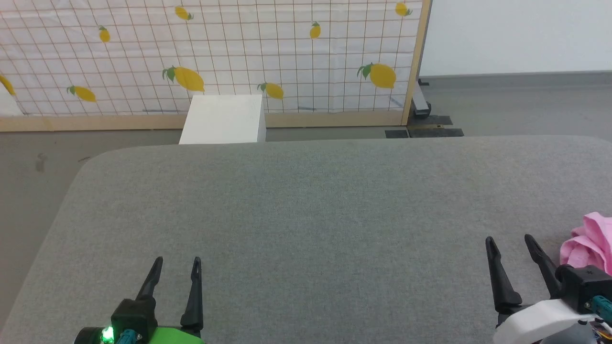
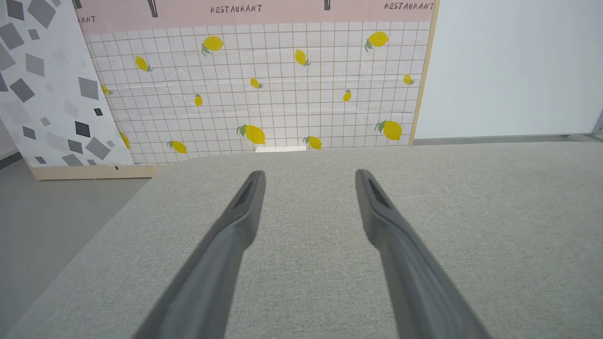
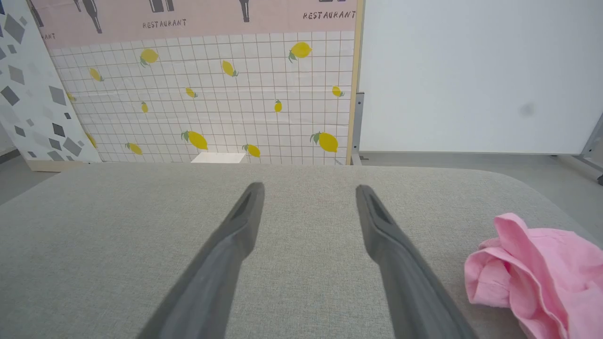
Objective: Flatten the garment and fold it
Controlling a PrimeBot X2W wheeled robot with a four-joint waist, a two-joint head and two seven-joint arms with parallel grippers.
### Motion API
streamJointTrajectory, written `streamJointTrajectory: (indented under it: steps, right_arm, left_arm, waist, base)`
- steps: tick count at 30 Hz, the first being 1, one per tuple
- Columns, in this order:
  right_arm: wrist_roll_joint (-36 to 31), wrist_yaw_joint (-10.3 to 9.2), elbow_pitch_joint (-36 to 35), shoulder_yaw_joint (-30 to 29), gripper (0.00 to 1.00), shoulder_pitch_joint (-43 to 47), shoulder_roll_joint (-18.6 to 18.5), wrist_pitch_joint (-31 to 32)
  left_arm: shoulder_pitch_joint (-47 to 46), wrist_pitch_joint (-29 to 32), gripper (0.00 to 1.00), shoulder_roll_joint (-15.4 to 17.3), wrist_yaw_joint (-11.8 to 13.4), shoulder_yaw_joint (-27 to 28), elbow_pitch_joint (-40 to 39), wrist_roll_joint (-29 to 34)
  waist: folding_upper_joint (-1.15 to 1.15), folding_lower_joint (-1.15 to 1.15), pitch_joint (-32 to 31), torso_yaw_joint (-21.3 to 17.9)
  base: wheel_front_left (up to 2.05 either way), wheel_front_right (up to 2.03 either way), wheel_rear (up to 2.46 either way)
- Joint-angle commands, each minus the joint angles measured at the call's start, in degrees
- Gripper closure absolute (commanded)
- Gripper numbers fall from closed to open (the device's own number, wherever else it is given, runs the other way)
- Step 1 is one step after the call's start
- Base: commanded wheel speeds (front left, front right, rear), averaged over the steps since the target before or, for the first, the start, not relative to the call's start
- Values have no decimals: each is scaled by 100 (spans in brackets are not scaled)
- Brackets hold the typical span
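1. A grey fabric-covered table (image 1: 306,200) with rounded far corners lies before me, in a room with a grey floor (image 1: 516,110).
2. Nearest, at lower left, my left gripper (image 1: 178,260) hangs over the table with its two dark fingers spread apart and nothing between them.
3. At lower right, my right gripper (image 1: 508,238) is likewise spread wide and empty.
4. The garment (image 3: 541,268), a crumpled pink heap, lies on the table just beside my right gripper on its outer side, clear of the fingers.
5. Past the table's far edge a white box (image 1: 224,119) stands on the floor.
6. Farthest back, a wood-framed screen (image 1: 215,52) printed with a grid and lemons stands beside a white wall (image 1: 516,33).
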Motion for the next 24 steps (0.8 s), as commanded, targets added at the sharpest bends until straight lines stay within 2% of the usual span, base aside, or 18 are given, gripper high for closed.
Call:
streamJointTrajectory:
  steps: [1,24]
  right_arm:
    - [-8,-9,-20,18,0,50,22,18]
    - [12,-9,45,106,0,-120,44,-15]
  left_arm:
    - [61,-21,0,-33,-14,-6,22,13]
    - [-55,-22,0,-128,-57,118,37,123]
  waist:
    - [42,1,51,3]
    - [42,1,262,113]
  base:
    - [0,0,0]
    - [0,0,0]
